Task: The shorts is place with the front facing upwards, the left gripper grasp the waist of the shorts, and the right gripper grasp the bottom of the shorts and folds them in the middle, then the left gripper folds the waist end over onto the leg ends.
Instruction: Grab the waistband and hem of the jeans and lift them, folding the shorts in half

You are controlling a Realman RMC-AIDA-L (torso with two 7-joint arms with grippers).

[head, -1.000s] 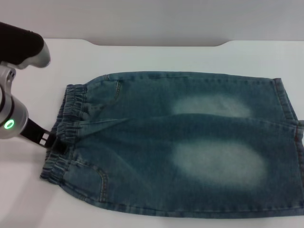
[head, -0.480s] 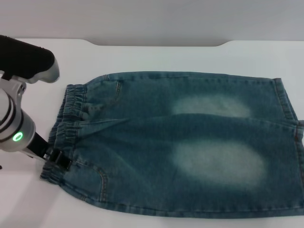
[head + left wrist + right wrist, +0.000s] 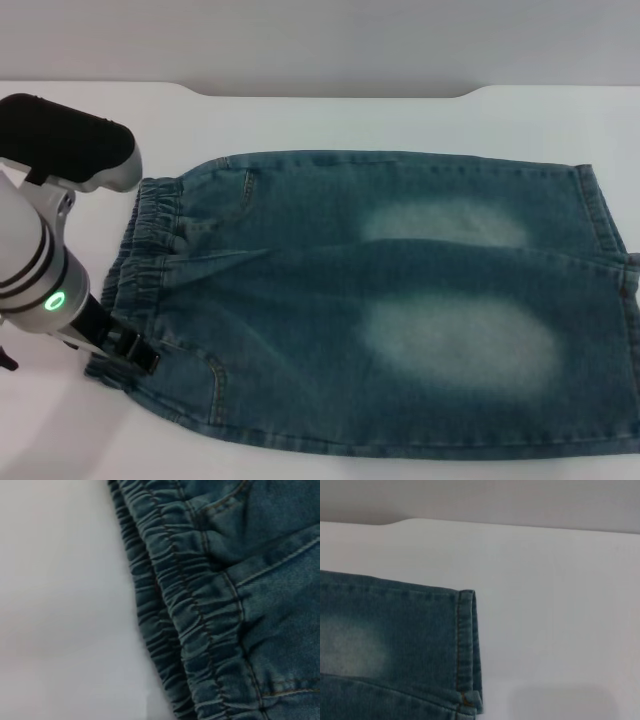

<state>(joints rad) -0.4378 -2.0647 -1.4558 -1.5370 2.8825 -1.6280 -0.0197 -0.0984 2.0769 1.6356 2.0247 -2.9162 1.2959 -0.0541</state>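
From the head camera we see the denim shorts (image 3: 380, 300) spread flat on the white table (image 3: 330, 120), filling the centre and right of the frame, with the elastic waist (image 3: 140, 270) toward the left and the leg ends (image 3: 610, 300) running off the right edge. Two pale faded patches sit on the fabric right of centre, one above the other. The left gripper (image 3: 135, 350) comes in from the lower left of the frame, its silver wrist carrying a lit green ring, and its dark tip sits right at the lower part of the waistband, touching or just over the cloth; we cannot tell from here whether its fingers are spread or closed on the fabric. The right arm does not show in this view. In the left wrist view we see the gathered waistband (image 3: 185, 625) running diagonally from the upper middle to the lower right of the frame, with bare table (image 3: 60, 605) filling the left half; no fingers appear. In the right wrist view a hemmed corner of the shorts (image 3: 465, 645) lies in the lower left of the frame, stitched edge upright, white table (image 3: 560, 605) all around to the right and above; none of the right gripper itself is visible.
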